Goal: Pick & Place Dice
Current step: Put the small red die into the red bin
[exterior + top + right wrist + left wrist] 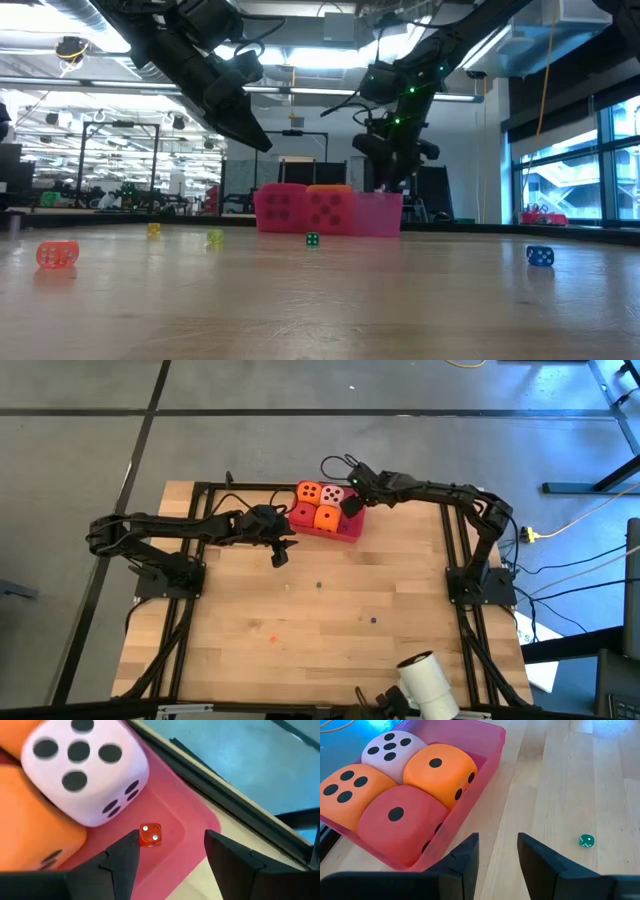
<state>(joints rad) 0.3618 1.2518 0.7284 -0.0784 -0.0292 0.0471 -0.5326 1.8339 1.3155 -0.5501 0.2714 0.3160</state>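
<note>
Dice (324,506) are sitting 4 together in tray (350,532); right gripper (167,852), fingers apart, is hovering at its 3 o'clock end over tiny red die (149,834), needing centred descent; left gripper (496,855), slightly parted, is idling at 8 o'clock.

Past my wooden table (330,630) I see a grey floor (90,450) crossed by dark seams, a yellow cable (570,520) trailing right of the table, ceiling strip lights (300,60) glowing above its far edge, and tall windows (570,170) to its right.

tray (487,757): pink, holds four dice
dice: red (400,822), two orange (437,772) (347,787), pale pink (392,747)
left gripper (497,855): fingers apart, over bare table
green die (586,840): 3 o'clock of gripper
</note>
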